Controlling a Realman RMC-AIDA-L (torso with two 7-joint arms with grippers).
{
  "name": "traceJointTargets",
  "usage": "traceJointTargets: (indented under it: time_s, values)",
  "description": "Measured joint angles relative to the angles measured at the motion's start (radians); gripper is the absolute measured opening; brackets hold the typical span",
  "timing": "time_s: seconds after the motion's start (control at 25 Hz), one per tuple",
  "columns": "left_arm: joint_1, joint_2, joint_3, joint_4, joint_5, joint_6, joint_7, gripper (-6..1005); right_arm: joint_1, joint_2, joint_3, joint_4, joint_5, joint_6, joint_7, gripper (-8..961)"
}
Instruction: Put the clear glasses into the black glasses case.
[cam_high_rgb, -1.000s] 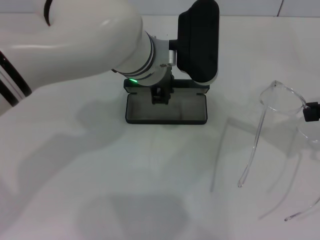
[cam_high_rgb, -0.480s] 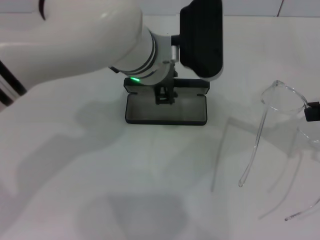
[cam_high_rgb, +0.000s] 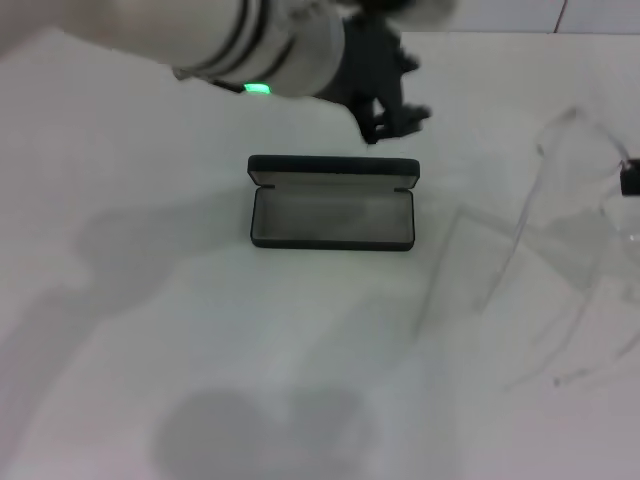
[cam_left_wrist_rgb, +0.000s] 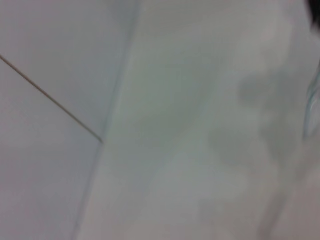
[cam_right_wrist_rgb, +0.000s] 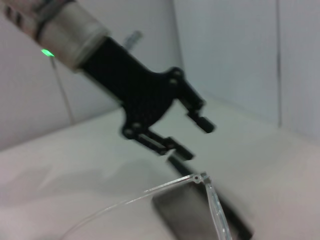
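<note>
Your glasses (cam_high_rgb: 560, 210) hang at the right edge, held up off the table in the right gripper (cam_high_rgb: 630, 178), pinched on the frame. The open case (cam_high_rgb: 332, 216) lies well to their left, its long axis running left-right. The left gripper (cam_high_rgb: 392, 112), fingers spread and empty, hovers just beyond the case's far edge, so it could get in your way.
</note>
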Motion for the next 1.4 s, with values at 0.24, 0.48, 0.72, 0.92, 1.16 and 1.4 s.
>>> traceJointTargets:
  time_s: [0.24,0.48,0.72,0.92,1.16,1.4]
  values:
    - [0.135,0.001,-0.135,0.166,-0.278,-0.001,0.044,404,-0.011,0.0,-0.002,0.075,0.156,0.043,-0.037,63]
    - [0.276,0.003,-0.279,0.15,-0.751,0.009,0.25,393,0.022,-0.001,-0.008,0.247,0.269,0.053,-0.128,63]
    - [0.305,0.003,-0.328,0.027,-0.964,0.067,0.373,163,0.077,0.0,-0.011,0.393,0.296,0.062,-0.212,64]
    - [0.297,0.004,-0.365,-0.073,-1.055,0.134,0.426,63,0.11,0.0,-0.026,0.463,0.328,0.056,-0.259,64]
    - [0.261,0.005,-0.427,-0.192,-1.114,0.219,0.452,64,0.113,0.0,-0.087,0.5,0.412,0.037,-0.316,64]
    - [0.208,0.006,-0.502,-0.373,-1.206,0.327,0.522,64,0.112,0.003,-0.109,0.504,0.454,0.019,-0.331,64]
